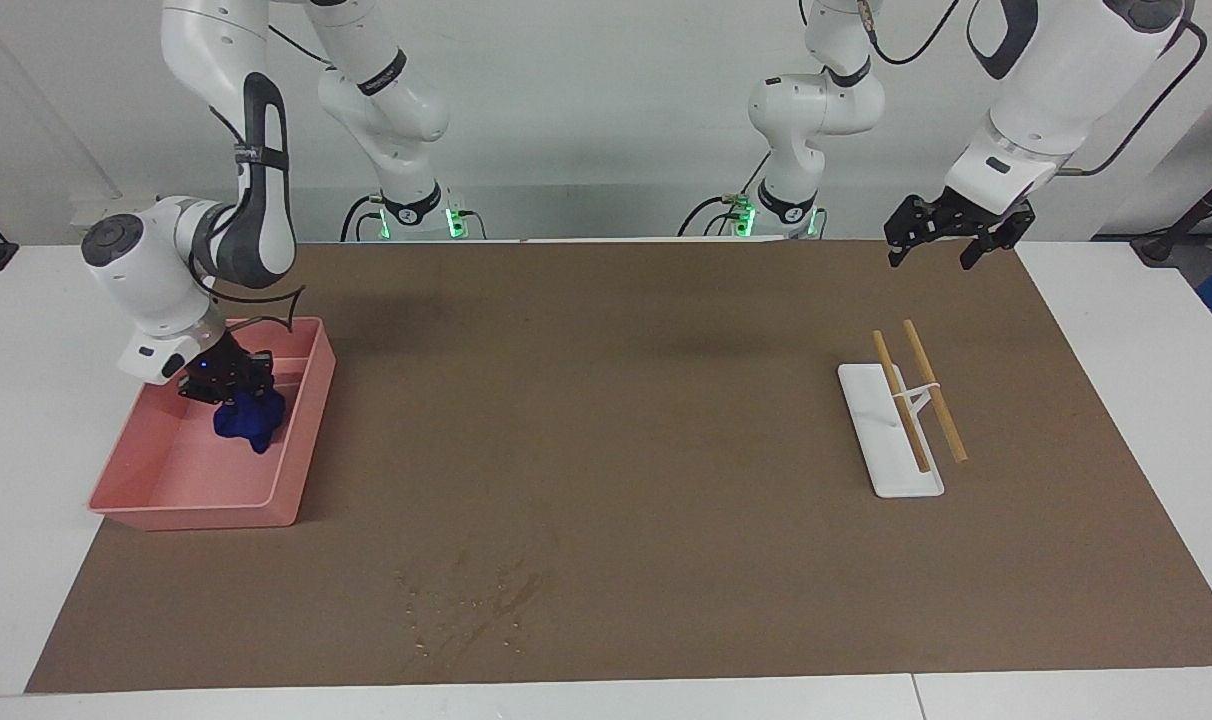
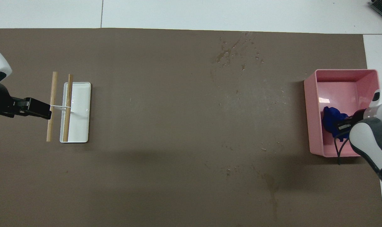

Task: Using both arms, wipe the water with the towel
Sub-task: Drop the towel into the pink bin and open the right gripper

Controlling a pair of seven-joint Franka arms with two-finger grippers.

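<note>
The blue towel [image 1: 249, 425] [image 2: 330, 119] hangs bunched low inside the pink tray [image 1: 296, 455] [image 2: 312, 110] at the right arm's end of the table. My right gripper [image 1: 230, 392] [image 2: 343, 126] is shut on the top of the towel, reaching down into the tray. The water [image 1: 476, 600] [image 2: 235, 53] is scattered droplets and damp streaks on the brown mat, some farther from the robots than the tray and some nearer. My left gripper [image 1: 931, 260] [image 2: 46, 110] waits open and empty in the air at the left arm's end.
A white flat tray [image 1: 881, 440] [image 2: 80, 126] with two wooden sticks [image 1: 934, 390] [image 2: 53, 105] joined by a white band lies at the left arm's end. A brown mat [image 1: 626, 400] covers the table.
</note>
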